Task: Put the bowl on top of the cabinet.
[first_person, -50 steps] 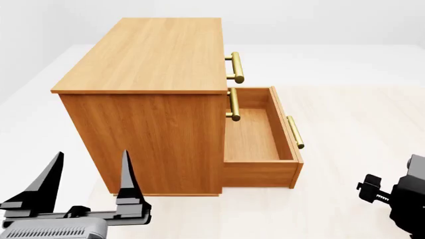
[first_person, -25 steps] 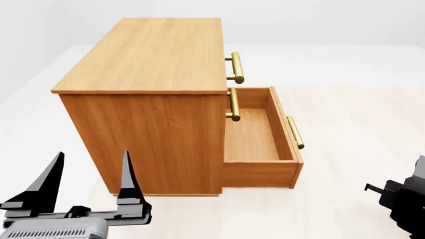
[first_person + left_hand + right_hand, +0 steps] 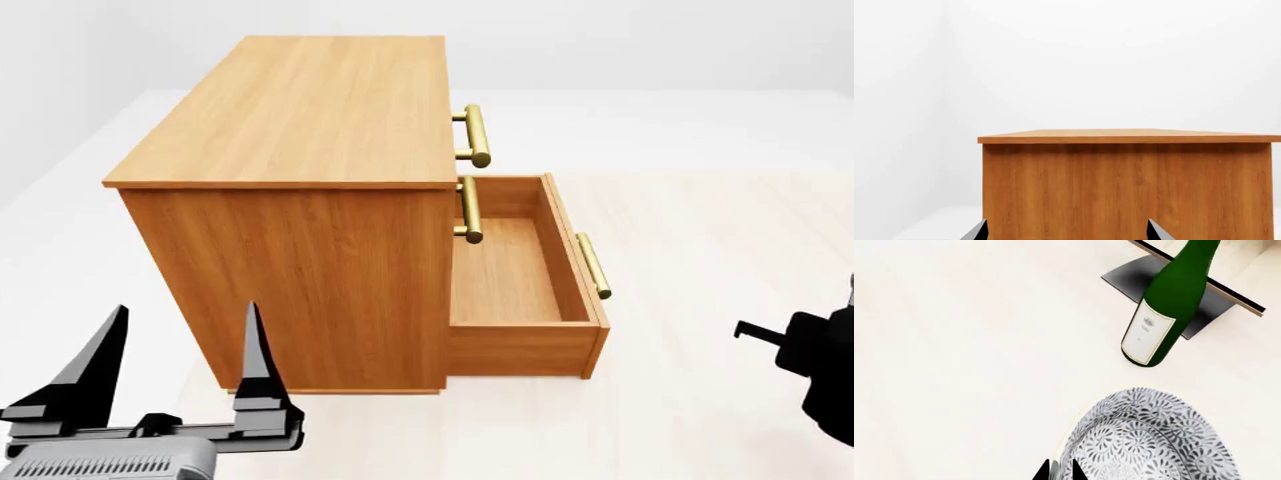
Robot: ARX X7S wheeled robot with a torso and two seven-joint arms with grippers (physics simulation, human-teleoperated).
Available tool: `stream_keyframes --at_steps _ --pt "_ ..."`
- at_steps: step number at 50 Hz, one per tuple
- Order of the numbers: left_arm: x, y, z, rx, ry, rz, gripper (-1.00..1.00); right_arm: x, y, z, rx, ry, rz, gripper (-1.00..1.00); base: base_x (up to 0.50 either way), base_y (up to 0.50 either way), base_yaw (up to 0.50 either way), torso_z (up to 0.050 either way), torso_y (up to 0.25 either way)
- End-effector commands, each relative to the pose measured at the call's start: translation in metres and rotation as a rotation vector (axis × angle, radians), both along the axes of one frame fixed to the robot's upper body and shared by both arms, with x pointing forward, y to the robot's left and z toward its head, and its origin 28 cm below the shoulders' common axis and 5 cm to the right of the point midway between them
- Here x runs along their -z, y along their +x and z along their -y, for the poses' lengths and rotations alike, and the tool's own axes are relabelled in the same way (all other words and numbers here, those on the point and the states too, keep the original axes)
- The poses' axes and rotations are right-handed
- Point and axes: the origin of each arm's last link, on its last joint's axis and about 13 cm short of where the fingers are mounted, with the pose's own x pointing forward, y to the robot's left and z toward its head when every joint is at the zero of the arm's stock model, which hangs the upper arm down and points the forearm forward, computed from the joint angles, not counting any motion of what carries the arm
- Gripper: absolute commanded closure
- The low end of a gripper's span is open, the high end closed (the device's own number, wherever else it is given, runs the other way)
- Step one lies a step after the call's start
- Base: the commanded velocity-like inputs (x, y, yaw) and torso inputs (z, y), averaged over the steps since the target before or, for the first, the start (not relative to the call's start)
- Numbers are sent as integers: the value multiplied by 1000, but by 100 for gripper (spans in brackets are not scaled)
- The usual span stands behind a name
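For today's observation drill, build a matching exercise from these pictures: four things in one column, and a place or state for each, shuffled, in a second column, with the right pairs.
Things:
1. small white bowl with dark blue-grey leaf pattern
2. green glass wine bottle
3. lowest drawer of the orange-brown wooden cabinet
4. left gripper

Places or states:
A. pulled out, nothing visible inside
B. open, fingers pointing up, holding nothing
C. held by its rim in the right gripper
D. on the floor, white label showing

Pairs: 1-C, 2-D, 3-A, 4-B
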Motion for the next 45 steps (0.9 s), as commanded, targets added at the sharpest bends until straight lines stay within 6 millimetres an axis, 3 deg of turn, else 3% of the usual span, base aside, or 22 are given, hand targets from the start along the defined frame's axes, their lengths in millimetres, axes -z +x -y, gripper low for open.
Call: stream_keyframes --at_steps 1,33,45 --pt "0 0 0 -2 -3 1 -100 -33 0 -10 -47 -60 69 100 0 0 0 0 0" --pt "0 -1 0 1 -1 0 -100 -116 40 -43 -210 -102 152 100 0 0 0 0 0" --pt "0 0 0 2 -2 -2 -100 -156 57 -71 -299 -146 193 100 0 0 0 0 0"
